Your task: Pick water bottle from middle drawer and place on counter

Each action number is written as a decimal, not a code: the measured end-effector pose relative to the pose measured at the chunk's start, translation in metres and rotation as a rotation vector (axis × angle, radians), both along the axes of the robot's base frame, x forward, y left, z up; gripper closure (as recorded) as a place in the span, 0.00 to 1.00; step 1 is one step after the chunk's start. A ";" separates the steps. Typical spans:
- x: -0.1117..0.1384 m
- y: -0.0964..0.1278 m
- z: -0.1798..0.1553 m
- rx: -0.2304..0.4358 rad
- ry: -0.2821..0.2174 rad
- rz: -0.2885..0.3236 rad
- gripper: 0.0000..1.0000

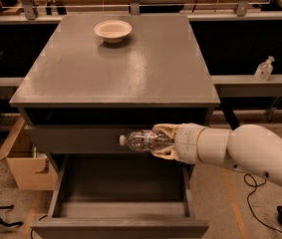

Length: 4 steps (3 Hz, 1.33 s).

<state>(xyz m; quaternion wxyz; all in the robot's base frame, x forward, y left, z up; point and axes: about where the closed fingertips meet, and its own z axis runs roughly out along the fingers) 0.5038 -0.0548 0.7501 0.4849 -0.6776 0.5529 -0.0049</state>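
My gripper (pixel 161 141) is shut on the water bottle (pixel 139 140), a small clear crinkled bottle held sideways with its pale cap pointing left. It hangs in front of the flat grey drawer front, above the open middle drawer (pixel 123 217) and just below the counter's (pixel 115 63) front edge. The drawer's inside looks empty. My white arm reaches in from the right.
A white bowl (pixel 112 31) sits at the back of the counter. A clear pump dispenser bottle (pixel 263 68) stands on a ledge at the right. A cardboard box (pixel 26 163) sits on the floor to the left of the cabinet. Cables lie on the floor at the right.
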 end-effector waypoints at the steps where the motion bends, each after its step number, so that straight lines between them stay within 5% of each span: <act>1: 0.003 0.004 0.042 0.012 -0.089 0.036 1.00; 2: 0.010 0.016 0.080 -0.003 -0.178 0.094 1.00; 4: 0.065 0.041 0.124 -0.037 -0.221 0.195 1.00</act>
